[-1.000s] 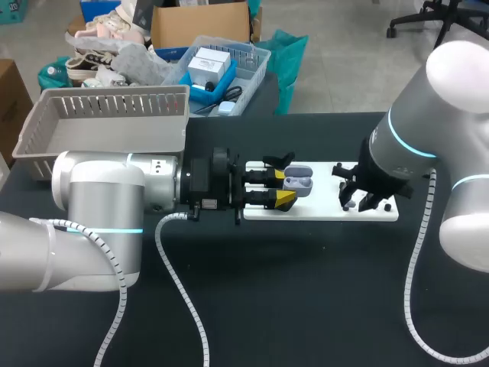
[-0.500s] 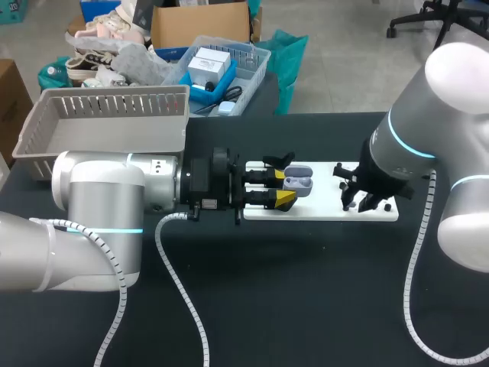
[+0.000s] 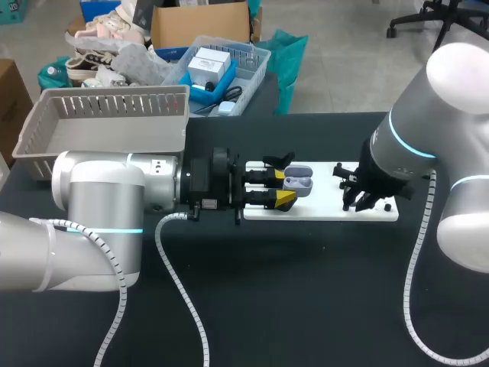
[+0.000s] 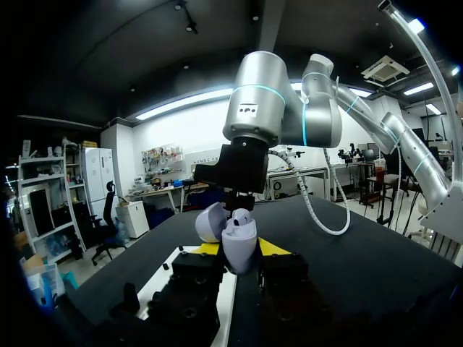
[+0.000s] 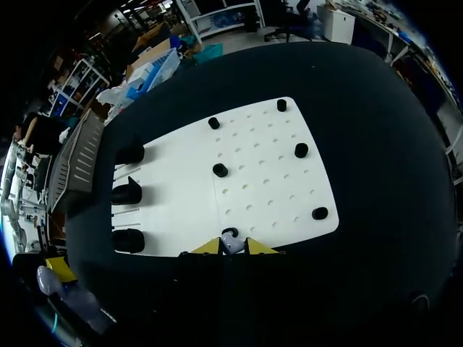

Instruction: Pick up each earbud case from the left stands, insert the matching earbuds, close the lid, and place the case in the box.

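A lavender earbud case [image 3: 299, 183] with its lid [image 4: 208, 220] up is held over the left end of the white board [image 3: 321, 212]. My left gripper [image 3: 283, 188] is shut on it from both sides. In the left wrist view the case [image 4: 237, 237] stands between the yellow tips, and one earbud [image 4: 243, 217] shows in its top. My right gripper [image 3: 357, 200] points down at the board's right half. In its wrist view a lavender earbud [image 5: 231, 243] sits on a black peg, and the right gripper [image 5: 232, 246] is shut on it.
Several black pegs [image 5: 301, 150] dot the board [image 5: 268, 181], and black stands [image 5: 127, 194] line its left side. A grey slatted basket [image 3: 107, 126] sits at the table's back left. Bare black tabletop [image 3: 306, 290] lies in front of the board.
The right gripper's fingers have closed in on the earbud on the board. Both arms and the held case stay where they were.
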`<control>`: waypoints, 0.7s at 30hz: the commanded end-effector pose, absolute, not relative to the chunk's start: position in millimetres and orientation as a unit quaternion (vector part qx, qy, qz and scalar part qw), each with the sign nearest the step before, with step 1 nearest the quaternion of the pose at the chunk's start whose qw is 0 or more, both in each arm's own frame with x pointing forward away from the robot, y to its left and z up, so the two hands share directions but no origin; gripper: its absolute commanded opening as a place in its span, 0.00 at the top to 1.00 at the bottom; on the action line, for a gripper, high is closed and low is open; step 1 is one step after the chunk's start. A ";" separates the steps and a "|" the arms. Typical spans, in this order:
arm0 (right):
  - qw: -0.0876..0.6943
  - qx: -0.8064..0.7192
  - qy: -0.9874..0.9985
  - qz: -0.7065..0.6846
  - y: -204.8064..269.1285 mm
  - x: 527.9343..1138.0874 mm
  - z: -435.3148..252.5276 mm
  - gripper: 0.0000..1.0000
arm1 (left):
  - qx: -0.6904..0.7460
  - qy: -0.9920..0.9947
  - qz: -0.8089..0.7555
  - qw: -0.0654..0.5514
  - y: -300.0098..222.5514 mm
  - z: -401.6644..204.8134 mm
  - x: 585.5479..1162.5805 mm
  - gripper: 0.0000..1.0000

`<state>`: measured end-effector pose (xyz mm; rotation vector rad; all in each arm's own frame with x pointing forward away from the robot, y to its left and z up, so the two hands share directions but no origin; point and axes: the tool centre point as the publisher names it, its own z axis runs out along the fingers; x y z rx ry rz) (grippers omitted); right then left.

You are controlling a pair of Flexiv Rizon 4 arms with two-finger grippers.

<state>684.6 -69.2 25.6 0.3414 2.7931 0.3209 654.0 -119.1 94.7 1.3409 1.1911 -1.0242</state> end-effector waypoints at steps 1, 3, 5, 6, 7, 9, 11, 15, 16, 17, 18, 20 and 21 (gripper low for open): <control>0.155 0.119 0.974 0.117 -70.8 680.7 36.7 1.00 | 0.557 0.495 -0.425 0.513 -119.7 94.1 654.1 1.00; 0.162 0.120 0.972 0.120 -73.1 678.8 46.1 1.00 | 0.557 0.495 -0.425 0.513 -119.7 94.1 654.1 1.00; 0.168 0.121 0.970 0.123 -76.0 676.7 57.0 1.00 | 0.557 0.495 -0.425 0.513 -119.7 94.1 654.1 1.00; 0.173 0.122 0.969 0.125 -77.4 675.9 62.2 1.00 | 0.557 0.495 -0.425 0.513 -119.7 94.1 654.1 1.00; 0.176 0.123 0.969 0.124 -78.9 674.9 67.6 1.00 | 0.557 0.495 -0.425 0.513 -119.7 94.1 654.1 1.00; 0.180 0.122 0.968 0.126 -80.9 672.6 77.9 1.00 | 0.557 0.495 -0.425 0.513 -119.7 94.1 654.1 1.00; 0.187 0.119 0.968 0.122 -81.8 670.1 88.6 1.00 | 0.557 0.495 -0.425 0.513 -119.7 94.1 654.1 1.00; 0.198 0.105 0.968 0.116 -80.3 665.0 112.9 1.00 | 0.557 0.495 -0.425 0.513 -119.7 94.1 654.1 1.00; 0.199 0.101 0.968 0.117 -79.3 664.1 119.2 1.00 | 0.557 0.495 -0.425 0.513 -119.7 94.1 654.1 1.00; 0.200 0.096 0.968 0.119 -77.1 662.4 126.1 1.00 | 0.557 0.495 -0.425 0.513 -119.7 94.1 654.1 1.00; 0.203 0.091 0.968 0.117 -74.5 660.6 132.3 1.00 | 0.557 0.495 -0.425 0.513 -119.7 94.1 654.1 1.00; 0.201 0.078 0.969 0.118 -68.4 656.5 144.0 1.00 | 0.557 0.495 -0.425 0.513 -119.7 94.1 654.1 1.00; 0.202 0.071 0.970 0.117 -65.1 654.3 149.6 1.00 | 0.557 0.495 -0.425 0.513 -119.7 94.1 654.1 1.00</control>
